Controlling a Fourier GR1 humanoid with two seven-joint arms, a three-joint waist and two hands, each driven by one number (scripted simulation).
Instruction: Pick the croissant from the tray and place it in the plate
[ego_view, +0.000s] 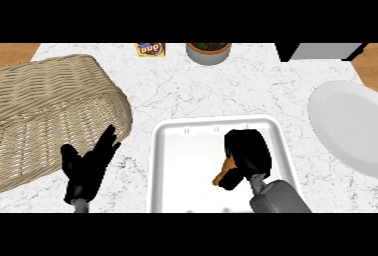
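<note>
Low in the frame's middle, the right hand curls round the croissant inside the white tray. At lower left, the left hand rests with fingers straight.

The golden-brown croissant lies in the white tray, mostly hidden, while the white plate sits empty at far right.

hands: 2 | tray: 1 | croissant: 1 | plate: 1 | basket: 1

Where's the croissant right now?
In the head view, the croissant is still in the white tray, lower centre, under the right hand curled round it.
</note>
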